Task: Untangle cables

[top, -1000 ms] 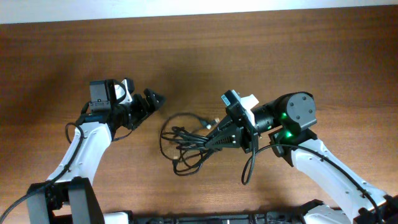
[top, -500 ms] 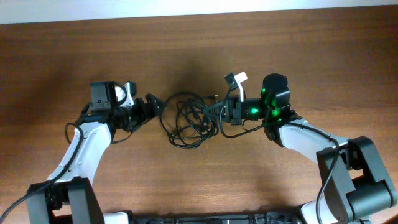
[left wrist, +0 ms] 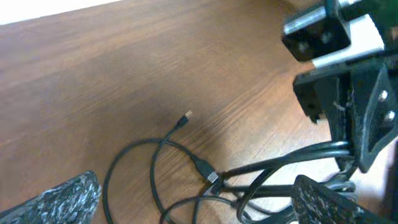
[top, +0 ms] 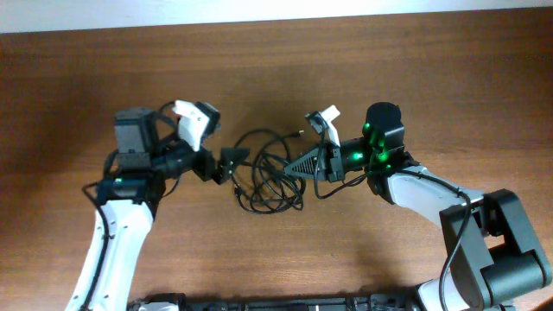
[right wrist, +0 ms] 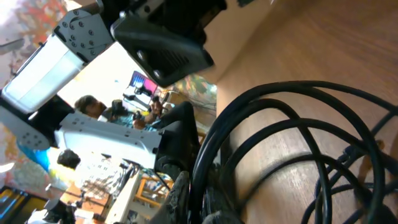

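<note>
Wood-grain table (top: 415, 78); thin black looped cables (top: 262, 166); right gripper (top: 294, 166) clamped on them; left gripper (top: 233, 165) spread wide, empty.

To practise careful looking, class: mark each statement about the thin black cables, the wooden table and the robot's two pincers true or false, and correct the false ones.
1. The thin black cables lie on a brown wooden table. True.
2. The cables are laid out in separate straight lines. False: they loop together in one tangle.
3. The left pincer is open. True: the left wrist view shows its fingers wide apart.
4. The right pincer hangs far from the cables. False: it is at the tangle's right edge, shut on strands.
5. A small silvery-tipped plug end lies free on the wood. True.
</note>
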{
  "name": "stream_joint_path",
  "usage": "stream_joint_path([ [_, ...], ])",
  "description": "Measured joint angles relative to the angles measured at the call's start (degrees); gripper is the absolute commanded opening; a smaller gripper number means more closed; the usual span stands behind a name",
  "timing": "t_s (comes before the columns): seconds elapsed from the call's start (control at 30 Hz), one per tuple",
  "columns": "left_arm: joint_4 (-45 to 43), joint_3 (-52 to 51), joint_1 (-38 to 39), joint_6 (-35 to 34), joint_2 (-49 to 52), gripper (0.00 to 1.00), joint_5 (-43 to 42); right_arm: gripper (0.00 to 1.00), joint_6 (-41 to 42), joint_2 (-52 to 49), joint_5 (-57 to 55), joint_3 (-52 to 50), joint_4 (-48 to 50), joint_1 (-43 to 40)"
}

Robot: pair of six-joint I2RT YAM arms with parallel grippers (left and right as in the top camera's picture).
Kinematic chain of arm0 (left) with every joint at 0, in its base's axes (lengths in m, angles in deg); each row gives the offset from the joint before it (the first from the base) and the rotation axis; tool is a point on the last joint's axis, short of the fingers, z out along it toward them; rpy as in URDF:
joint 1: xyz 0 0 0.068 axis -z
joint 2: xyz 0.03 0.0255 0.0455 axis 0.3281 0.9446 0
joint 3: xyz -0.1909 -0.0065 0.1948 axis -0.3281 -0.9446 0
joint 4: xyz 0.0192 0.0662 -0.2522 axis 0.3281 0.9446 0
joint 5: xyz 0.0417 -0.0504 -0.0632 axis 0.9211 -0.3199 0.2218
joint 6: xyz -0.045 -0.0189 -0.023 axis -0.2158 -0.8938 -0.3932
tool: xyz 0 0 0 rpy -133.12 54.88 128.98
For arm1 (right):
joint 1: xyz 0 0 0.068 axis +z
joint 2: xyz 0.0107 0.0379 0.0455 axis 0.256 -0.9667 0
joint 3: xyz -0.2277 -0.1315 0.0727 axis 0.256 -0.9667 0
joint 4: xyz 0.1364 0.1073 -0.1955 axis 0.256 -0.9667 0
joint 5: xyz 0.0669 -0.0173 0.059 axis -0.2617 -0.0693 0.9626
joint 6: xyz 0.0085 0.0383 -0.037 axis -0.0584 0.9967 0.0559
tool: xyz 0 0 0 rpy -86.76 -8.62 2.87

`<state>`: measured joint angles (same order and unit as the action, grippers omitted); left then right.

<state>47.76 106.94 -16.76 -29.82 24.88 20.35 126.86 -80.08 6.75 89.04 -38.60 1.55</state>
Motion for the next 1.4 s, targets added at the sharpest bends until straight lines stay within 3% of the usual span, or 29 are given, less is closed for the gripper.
stream_joint_path([
  [0.3,0.42,0.00,12.02,9.11,3.93,0.97,1.57,0.04,1.49,0.00,1.68,0.00,0.37,0.00],
  [0.33,0.92,0.00,12.46,9.60,4.24,0.89,1.75,0.04,1.57,0.00,1.70,0.00,0.39,0.00],
  [0.43,3.10,0.00,13.11,11.30,5.68,0.49,2.38,0.04,2.38,0.00,1.92,0.00,0.37,0.00],
  [0.5,3.30,0.00,13.31,12.28,7.21,0.04,2.86,0.04,2.95,0.00,2.16,0.00,0.37,0.00],
  [0.53,3.28,0.00,13.31,12.76,7.91,0.00,3.04,0.04,3.10,0.00,2.32,0.00,0.37,0.00],
  [0.6,3.19,0.00,13.31,13.07,8.39,0.00,3.32,0.06,3.23,0.00,2.54,0.00,0.37,0.00],
  [0.73,1.18,0.00,13.46,13.29,8.81,0.00,3.74,0.26,3.85,0.00,2.71,0.00,0.57,-0.02],
  [0.8,-1.86,0.00,13.20,11.17,8.79,0.00,3.96,0.59,4.07,0.00,2.82,0.02,0.61,0.00],
  [0.87,-4.72,0.02,12.37,7.48,8.74,0.00,3.93,0.75,3.93,0.00,2.95,0.02,0.66,-0.02],
  [1.03,-8.94,0.70,6.64,-4.39,5.33,0.00,4.17,1.00,3.82,0.00,2.49,0.15,0.76,-0.02],
  [1.27,-9.09,1.33,-1.36,-19.47,-3.23,0.00,6.71,0.99,1.40,0.00,-1.16,0.20,2.12,-1.86],
  [1.4,-7.87,1.36,-3.37,-29.51,-7.76,0.00,13.33,0.99,3.63,0.00,-1.68,0.28,8.33,-12.63],
])
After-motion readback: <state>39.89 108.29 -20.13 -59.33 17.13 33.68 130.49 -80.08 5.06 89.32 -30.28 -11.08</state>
